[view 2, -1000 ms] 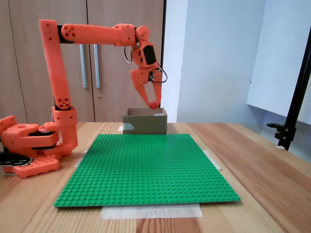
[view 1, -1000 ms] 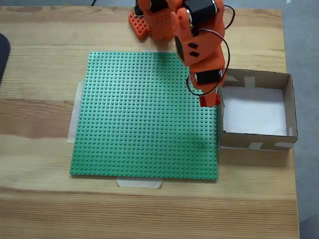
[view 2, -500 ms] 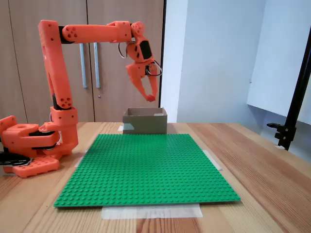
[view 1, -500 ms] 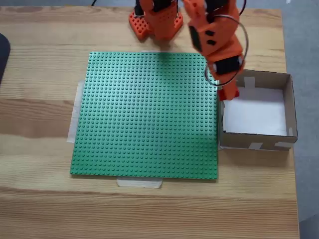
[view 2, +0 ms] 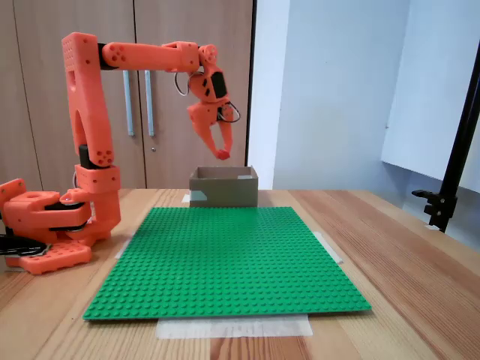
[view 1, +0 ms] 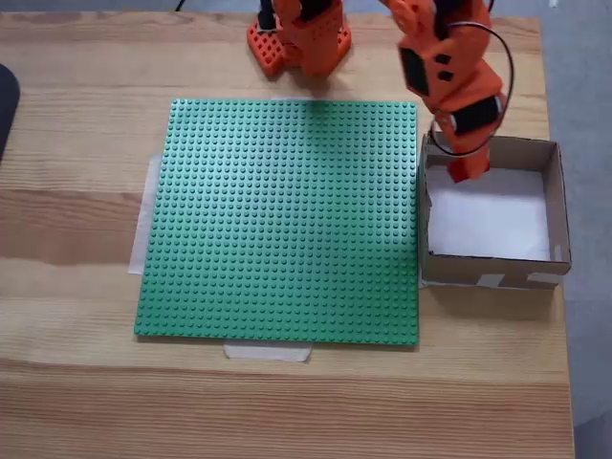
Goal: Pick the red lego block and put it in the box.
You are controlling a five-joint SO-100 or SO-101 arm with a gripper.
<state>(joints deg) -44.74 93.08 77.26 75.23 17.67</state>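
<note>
My orange gripper (view 1: 468, 172) hangs over the upper left part of the box (view 1: 557, 196), shut on the red lego block (view 1: 470, 168), which shows as a small red piece between the fingertips. In the fixed view from table level, the gripper (view 2: 222, 154) points down and holds the red lego block (view 2: 223, 155) a short way above the top rim of the brown cardboard box (view 2: 223, 189). The box has a white bottom and pale tape patches on its walls, and nothing lies in it.
A large green studded baseplate (view 1: 287, 220) is taped to the wooden table, left of the box. The arm's orange base (view 1: 298, 38) stands at the table's far edge. A dark object (view 1: 5, 105) pokes in at the left edge. A black stand (view 2: 457, 150) rises at the right.
The gripper carried the red block from the baseplate's right edge rightwards to above the box. In the table-level view it drew back above the box rim.
</note>
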